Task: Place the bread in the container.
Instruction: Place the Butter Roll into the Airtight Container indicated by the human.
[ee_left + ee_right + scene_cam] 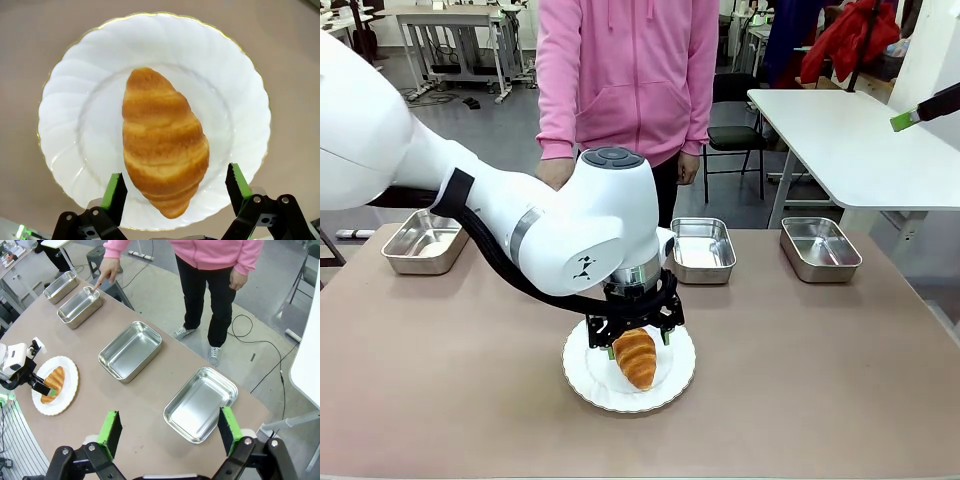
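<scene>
In the front view, the left end effector [638, 338] is seen low over the bread [636, 358], which lies on a round white plate [582, 380] on the tabletop [800, 380]. Three steel trays [702, 250] are set along the far edge, before a person in a pink top [625, 70].

In the left wrist view, the green pads [114, 190] are held wide apart, flanking the bread's nearer end with a gap at each side; nothing is gripped.

In the right wrist view, the right end effector [170, 432] is held wide and empty above the tabletop, near the closest of four trays in a row. The container [80, 305], second from the far end, is seen empty, and the person's hand [107, 267] is pointed at its rim. The bread is seen well apart from it.
</scene>
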Controlling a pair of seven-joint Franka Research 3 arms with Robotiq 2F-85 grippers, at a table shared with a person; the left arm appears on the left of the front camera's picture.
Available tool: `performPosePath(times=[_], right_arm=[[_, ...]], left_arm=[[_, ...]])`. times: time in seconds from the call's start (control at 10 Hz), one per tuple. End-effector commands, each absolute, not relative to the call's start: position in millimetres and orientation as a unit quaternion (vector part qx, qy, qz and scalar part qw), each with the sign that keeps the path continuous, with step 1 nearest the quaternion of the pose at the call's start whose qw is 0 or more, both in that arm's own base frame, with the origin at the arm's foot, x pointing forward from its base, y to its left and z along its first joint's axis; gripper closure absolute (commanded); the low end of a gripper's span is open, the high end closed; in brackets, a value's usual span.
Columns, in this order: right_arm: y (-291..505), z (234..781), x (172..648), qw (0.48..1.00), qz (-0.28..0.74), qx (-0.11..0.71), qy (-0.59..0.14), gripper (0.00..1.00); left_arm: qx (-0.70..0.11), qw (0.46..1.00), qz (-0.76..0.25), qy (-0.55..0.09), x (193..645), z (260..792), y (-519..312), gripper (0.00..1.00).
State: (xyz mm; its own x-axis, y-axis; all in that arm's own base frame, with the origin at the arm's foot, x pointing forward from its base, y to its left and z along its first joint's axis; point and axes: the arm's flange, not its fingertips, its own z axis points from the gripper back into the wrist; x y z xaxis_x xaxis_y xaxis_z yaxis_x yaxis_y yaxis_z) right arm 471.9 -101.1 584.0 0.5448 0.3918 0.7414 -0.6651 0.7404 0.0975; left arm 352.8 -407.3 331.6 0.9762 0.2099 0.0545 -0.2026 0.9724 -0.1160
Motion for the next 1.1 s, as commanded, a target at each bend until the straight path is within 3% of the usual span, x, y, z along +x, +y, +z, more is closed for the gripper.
performPosePath(times=[0.0,0.6,0.7,0.8,0.9,1.0], right_arm=[[-99.7,583.6,471.8,0.855,0.308,0.194,-0.370,0.00],[-99.7,583.6,471.8,0.855,0.308,0.194,-0.370,0.00],[-99.7,583.6,471.8,0.855,0.308,0.194,-0.370,0.00],[-99.7,583.6,471.8,0.855,0.308,0.194,-0.370,0.00],[-99.7,583.6,471.8,0.855,0.308,0.194,-0.370,0.00],[-99.7,583.6,471.8,0.855,0.308,0.194,-0.370,0.00]], left_arm=[[-0.032,0.992,0.116,-0.045,359.3,329.1,-418.9,0.00],[-0.011,0.993,0.109,-0.044,371.6,304.8,-415.6,0.00],[-0.015,0.993,0.113,-0.042,369.7,305.6,-412.4,0.07],[-0.016,0.992,0.117,-0.041,370.0,306.0,-409.3,0.20],[-0.015,0.992,0.119,-0.040,369.9,305.6,-406.8,0.20],[-0.015,0.991,0.124,-0.038,369.0,305.3,-406.0,0.40]])
